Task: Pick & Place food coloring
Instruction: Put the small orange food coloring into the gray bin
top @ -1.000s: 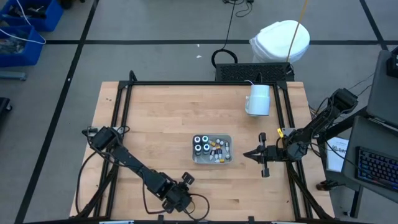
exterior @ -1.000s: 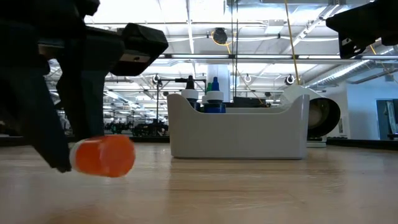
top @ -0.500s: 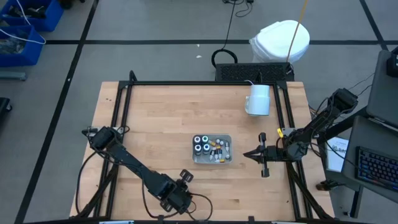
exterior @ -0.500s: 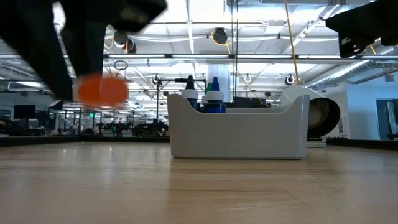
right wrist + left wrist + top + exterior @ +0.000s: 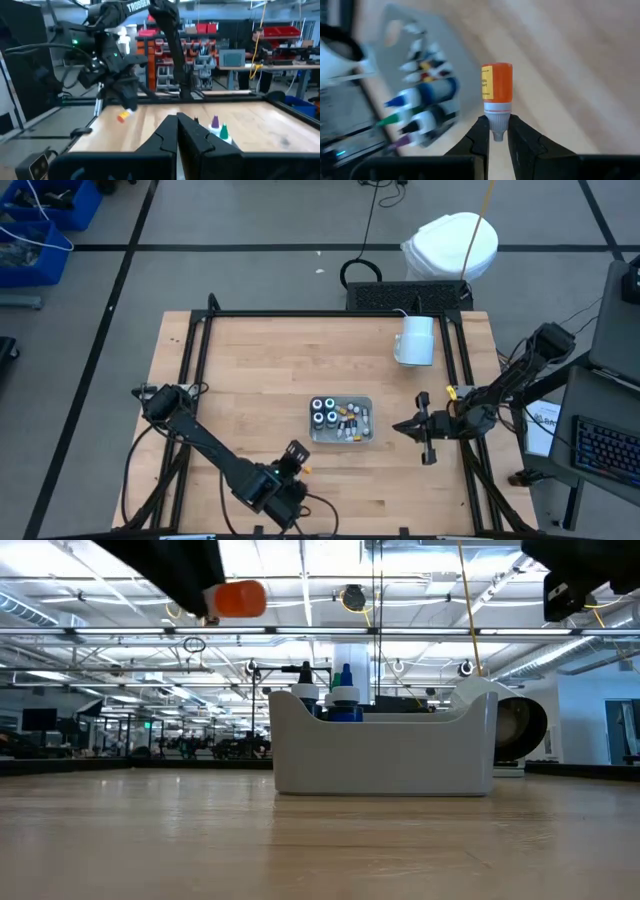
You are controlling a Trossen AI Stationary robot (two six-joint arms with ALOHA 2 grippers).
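An orange food coloring bottle (image 5: 496, 86) with a white cap is in the air near the table's front edge, and my left gripper (image 5: 497, 124) is shut on it. It also shows in the low view as an orange bottle (image 5: 238, 598) high at the left. The grey tray (image 5: 341, 420) at mid-table holds several more dropper bottles (image 5: 422, 95) and dark round pots (image 5: 322, 411). My right gripper (image 5: 406, 427) is shut and hangs above the table to the right of the tray, touching nothing. My left gripper pinches the bottle's white cap end (image 5: 497, 119) between its two fingertips. The fingers slant down from the near left, and the orange body sticks out beyond them toward the tray. The bottle is lifted clear of the table and lies about level.
A large white mug (image 5: 415, 340) lies on its side at the far right of the table. A black frame (image 5: 200, 360) runs along the table's edges. Bare wood lies left of and behind the tray.
My left gripper has risen from the table near the front edge and tipped its wrist, staying shut on the orange bottle. The bottle, which lay on the wood a second ago, is now lifted clear and well above the table.
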